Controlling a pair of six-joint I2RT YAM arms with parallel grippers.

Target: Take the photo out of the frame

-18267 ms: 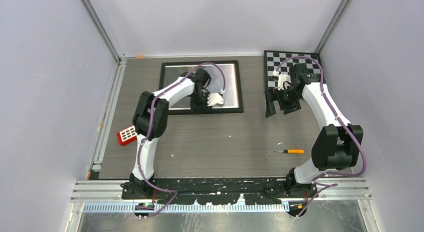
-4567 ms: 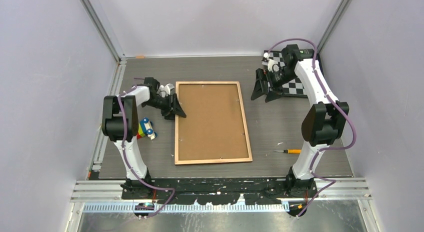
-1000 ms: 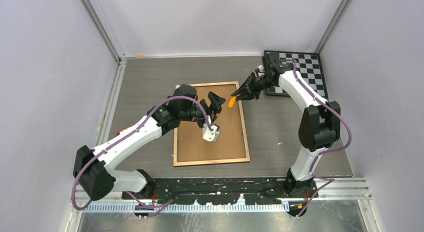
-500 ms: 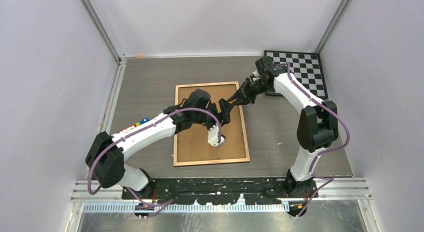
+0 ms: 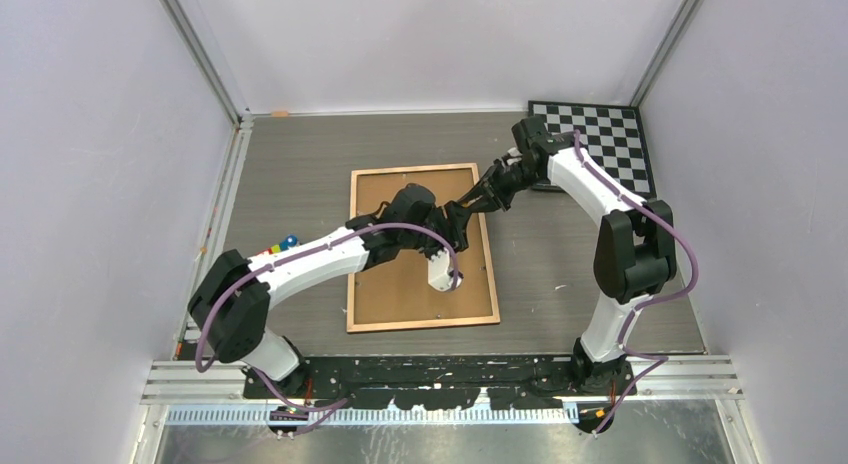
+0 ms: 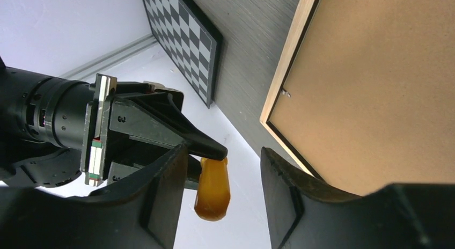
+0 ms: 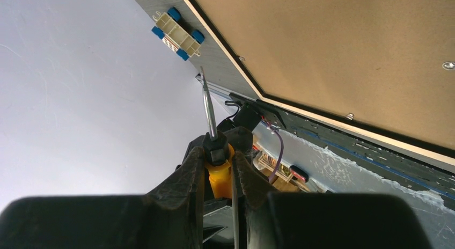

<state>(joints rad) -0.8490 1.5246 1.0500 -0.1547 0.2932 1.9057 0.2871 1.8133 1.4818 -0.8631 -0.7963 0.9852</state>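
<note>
frame (image 5: 420,324): laid face-down, centre of tabletop (image 5: 300,164), long axis top-to-bottom; photo not seen, presumably under board (image 5: 400,294)
right gripper (image 7: 217,152): clamped on screwdriver (image 7: 207,107), above frame's upper-right edge
left gripper (image 6: 224,152): part-open, orange handle straddled, nothing held

We can read no text, label, brand or number in any view. The back of the frame (image 5: 388,298) is plain brown to us, and the checkered board (image 5: 615,134) shows us only black and white squares.
</note>
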